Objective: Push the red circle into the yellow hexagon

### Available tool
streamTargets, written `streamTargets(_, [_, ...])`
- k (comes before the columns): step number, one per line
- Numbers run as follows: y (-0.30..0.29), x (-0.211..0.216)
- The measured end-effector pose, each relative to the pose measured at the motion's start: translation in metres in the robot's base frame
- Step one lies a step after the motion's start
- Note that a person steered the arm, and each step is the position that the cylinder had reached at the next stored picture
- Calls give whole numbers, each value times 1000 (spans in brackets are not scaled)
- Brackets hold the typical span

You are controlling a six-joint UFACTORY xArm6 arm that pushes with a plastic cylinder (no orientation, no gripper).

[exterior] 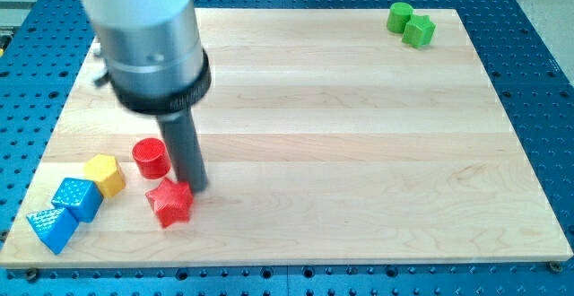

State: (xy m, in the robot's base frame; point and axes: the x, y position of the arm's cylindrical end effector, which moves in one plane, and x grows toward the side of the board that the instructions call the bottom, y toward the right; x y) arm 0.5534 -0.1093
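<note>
1. Seven blocks on the wooden table (pixel 341 152): five bunched at the view's lower left, two at the view's upper right.
2. Red circle (pixel 151 158) sits low on the view's left, upright, its right side touching or just beside the rod (pixel 184 151).
3. Yellow hexagon (pixel 105 174) lies just to the view's left of the red circle and slightly lower; a narrow gap shows between them.
4. My tip (pixel 198 189) is down on the table at the upper right edge of the red star (pixel 169 203), seemingly touching it; the red circle is up and to the view's left of the tip.
5. Blue cube (pixel 76 197) touches the yellow hexagon's lower left; a blue triangular block (pixel 52 228) sits against the cube, nearer the table's corner.
6. Green cylinder (pixel 400 16) and green star (pixel 419 31) sit touching, well apart from everything else.
7. No gripper on this arm, only the rod, so nothing is held.
</note>
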Motion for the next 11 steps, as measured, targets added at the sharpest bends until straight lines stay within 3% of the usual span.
streamTargets(1, [-29,5])
streamTargets(2, [25,23])
streamTargets(4, [-61,45])
streamTargets(5, [-55,49])
streamTargets(7, [69,-53])
streamTargets(8, [34,-70])
streamTargets(9, [-37,-56])
streamTargets(10, [-56,-38])
streamTargets(11, [-49,-78])
